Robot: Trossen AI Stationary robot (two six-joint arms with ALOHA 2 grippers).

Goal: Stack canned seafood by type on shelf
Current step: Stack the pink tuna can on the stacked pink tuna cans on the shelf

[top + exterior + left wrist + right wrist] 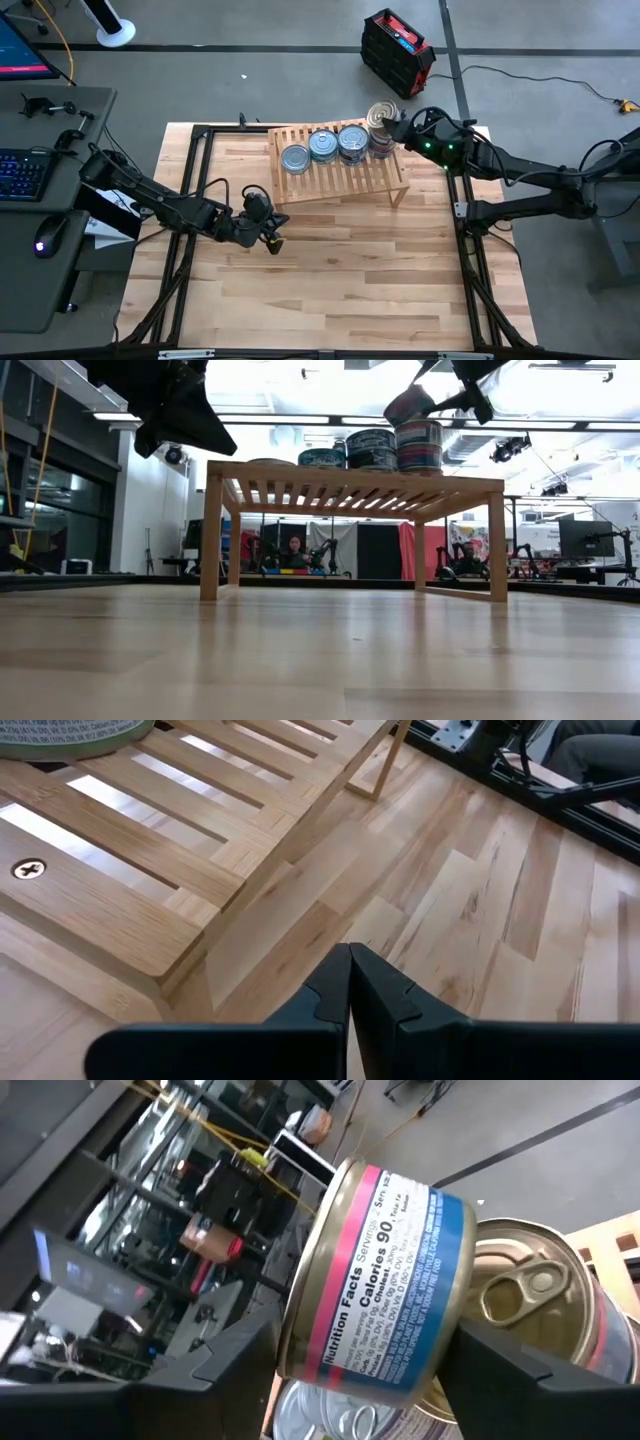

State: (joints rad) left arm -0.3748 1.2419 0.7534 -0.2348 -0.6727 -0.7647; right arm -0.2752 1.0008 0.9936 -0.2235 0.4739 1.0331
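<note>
Right claw (pixel 400 1370) grips a tilted tin (pixel 375 1275).

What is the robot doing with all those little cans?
It is stacking tins of fish on a low wooden shelf. The right gripper holds one tin tilted above the stack at the shelf's right end, its fingers either side of it. Three more stacks sit in a row beside it. The left gripper waits shut over the table, in front of the shelf.

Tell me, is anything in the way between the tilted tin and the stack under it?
Nothing visible. The right claw holds the tilted tin just above the stack of gold-lidded tins on the shelf.
</note>
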